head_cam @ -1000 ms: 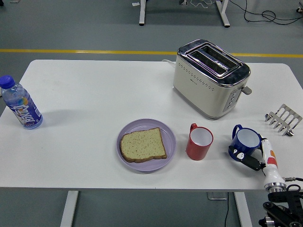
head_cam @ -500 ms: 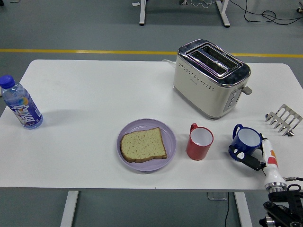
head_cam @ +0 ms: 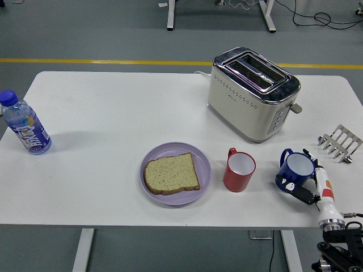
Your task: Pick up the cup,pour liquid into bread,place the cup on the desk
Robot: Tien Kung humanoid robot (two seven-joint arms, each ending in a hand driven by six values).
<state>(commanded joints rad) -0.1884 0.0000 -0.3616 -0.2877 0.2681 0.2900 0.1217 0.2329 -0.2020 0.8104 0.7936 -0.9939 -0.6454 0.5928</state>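
Observation:
A blue cup with a handle on its left stands upright at the table's front right. My right hand comes up from the lower right corner and curls around it: the black thumb lies on the cup's near side, and a white finger runs along its right side with a tip showing by the far rim. A red cup stands upright just left of it, untouched. A slice of bread lies flat on a lilac plate left of the red cup. My left arm is out of view.
A cream toaster stands behind the cups. A metal toast rack sits at the right edge, close behind my hand. A water bottle stands at the far left of the white table.
My right hand's fingers have opened wider around the blue cup, a fingertip now showing by its far rim. The cup has shifted slightly to the right.

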